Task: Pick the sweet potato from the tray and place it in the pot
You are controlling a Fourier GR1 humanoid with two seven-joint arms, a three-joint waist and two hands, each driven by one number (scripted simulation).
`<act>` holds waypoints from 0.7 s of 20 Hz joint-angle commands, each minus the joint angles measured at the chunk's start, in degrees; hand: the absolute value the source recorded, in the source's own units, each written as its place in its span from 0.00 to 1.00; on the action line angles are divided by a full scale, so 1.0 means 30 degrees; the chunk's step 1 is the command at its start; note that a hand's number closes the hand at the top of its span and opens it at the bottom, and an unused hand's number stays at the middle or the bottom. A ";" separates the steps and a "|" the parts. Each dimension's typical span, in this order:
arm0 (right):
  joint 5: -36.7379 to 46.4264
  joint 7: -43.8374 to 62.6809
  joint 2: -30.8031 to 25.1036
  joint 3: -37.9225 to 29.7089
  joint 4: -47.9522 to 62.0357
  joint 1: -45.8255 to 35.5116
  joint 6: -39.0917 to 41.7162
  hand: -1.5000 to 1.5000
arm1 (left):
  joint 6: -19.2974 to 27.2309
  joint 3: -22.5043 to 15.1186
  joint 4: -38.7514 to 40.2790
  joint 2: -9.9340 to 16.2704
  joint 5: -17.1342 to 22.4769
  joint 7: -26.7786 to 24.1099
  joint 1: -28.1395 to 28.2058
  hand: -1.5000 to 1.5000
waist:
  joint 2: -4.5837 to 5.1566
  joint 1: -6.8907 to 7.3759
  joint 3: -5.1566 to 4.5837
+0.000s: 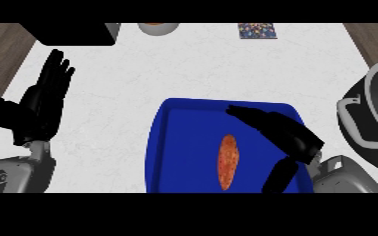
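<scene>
The long, narrow orange sweet potato [228, 161] lies lengthwise on the blue rectangular tray [173, 150]. My right hand [284, 130] hovers just beside it, fingers straight. My left hand [44, 97] rests open at the left edge. The dark round pot [358, 117] sits at right.

Open counter: the white marbled counter top [192, 65] lies bare between the flat blue rectangular tray [173, 145] and the far edge.
Far edge: black box [70, 33], white bowl [158, 28], patterned packet [258, 31].
Right edge: dark round pot [362, 117], well apart from the tray.
Over tray: black right hand [284, 132] above its right half.
Left side: black left hand [43, 100], fingers up.
</scene>
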 commanded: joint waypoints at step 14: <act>0.5533 0.3054 0.4257 0.0671 0.0038 0.2002 0.1028 0.00 | -0.1569 0.1816 0.0825 -0.0538 -0.0731 0.0105 -0.0695 0.50 | 0.0045 0.0019 0.0024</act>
